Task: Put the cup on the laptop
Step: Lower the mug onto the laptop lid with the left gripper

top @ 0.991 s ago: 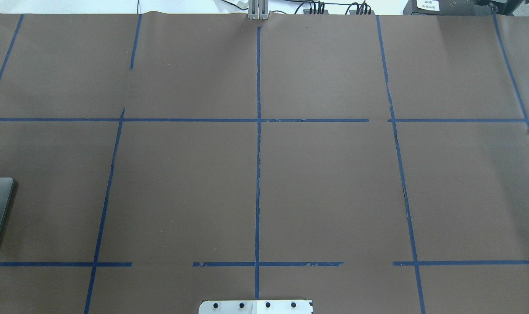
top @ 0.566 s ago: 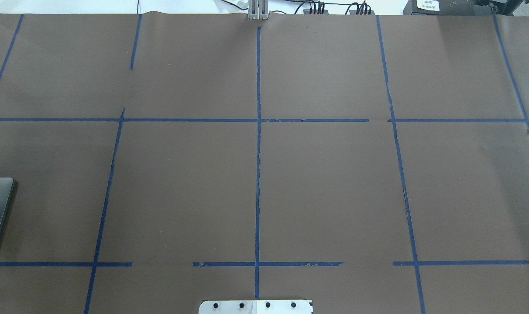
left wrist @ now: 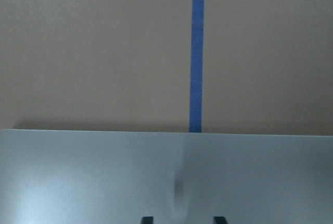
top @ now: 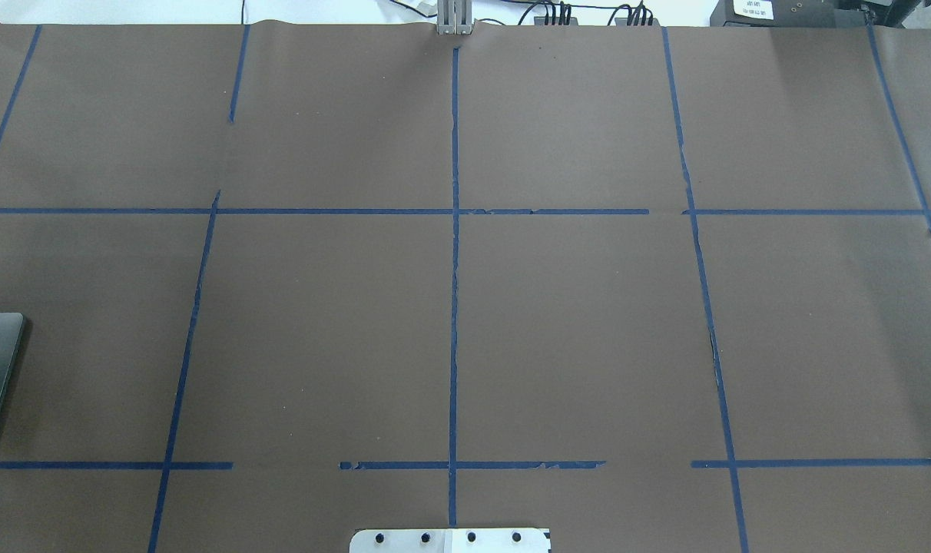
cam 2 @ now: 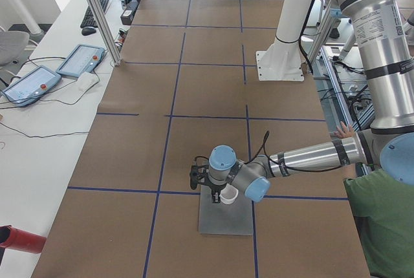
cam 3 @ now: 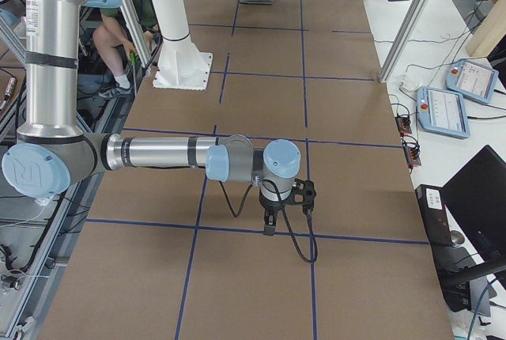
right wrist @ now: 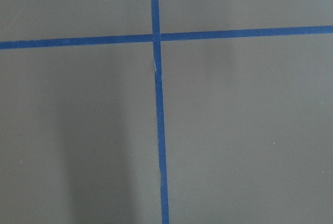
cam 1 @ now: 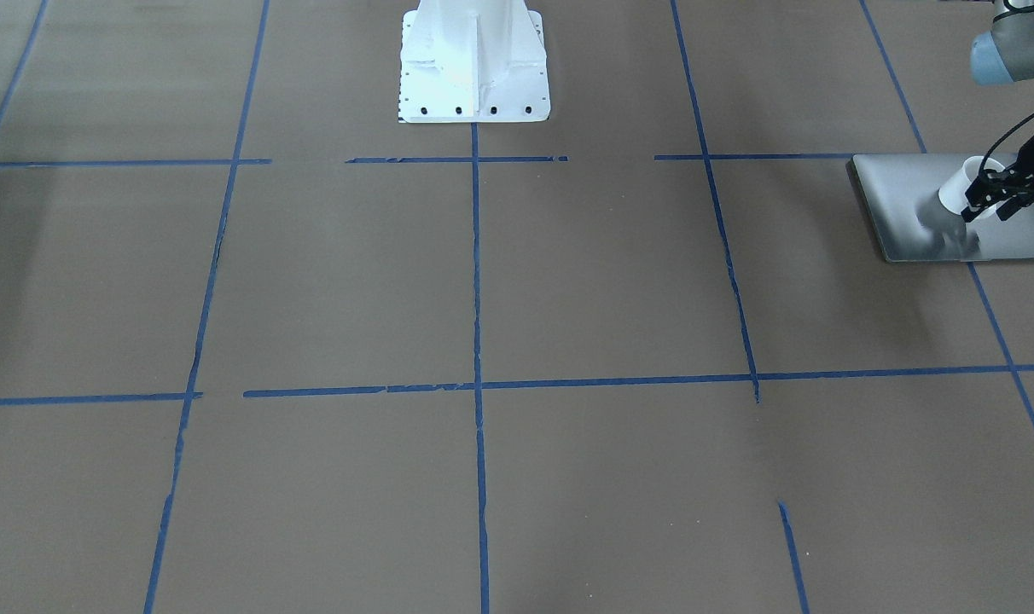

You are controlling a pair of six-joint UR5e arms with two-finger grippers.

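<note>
Cup (cam 1: 959, 189) is over the laptop (cam 1: 901, 200) lid, the left gripper (cam 1: 989, 207) tight beside its rim. Its fingertips (left wrist: 147, 220) look parted, but whether they pinch it I cannot tell.

UR logo on right arm's joint cap (cam 3: 32, 172); box label (top: 753, 8) illegible.

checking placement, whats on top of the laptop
The white cup is over the laptop lid, with the left pincer at it. Whether its base touches the lid is hidden.
</note>
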